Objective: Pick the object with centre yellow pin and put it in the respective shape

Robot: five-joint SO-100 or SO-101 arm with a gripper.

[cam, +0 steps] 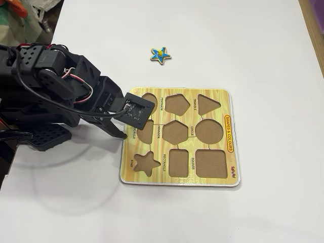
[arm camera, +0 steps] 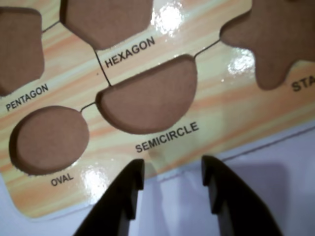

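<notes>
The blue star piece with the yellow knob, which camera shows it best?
The fixed view: the star piece lies whole on the white table, beyond the puzzle board. The wrist view misses it, showing only board recesses.

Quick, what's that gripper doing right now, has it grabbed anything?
Gripper: open and empty, hovering over the edge of the puzzle board; the star piece lies apart on the table.

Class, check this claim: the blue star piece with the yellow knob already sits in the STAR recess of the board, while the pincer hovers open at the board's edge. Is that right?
Not quite. The fixed view shows the blue star piece lying on the white table, apart from the board; the STAR recess is empty. The rest holds: the pincer is open at the board's edge.
</notes>
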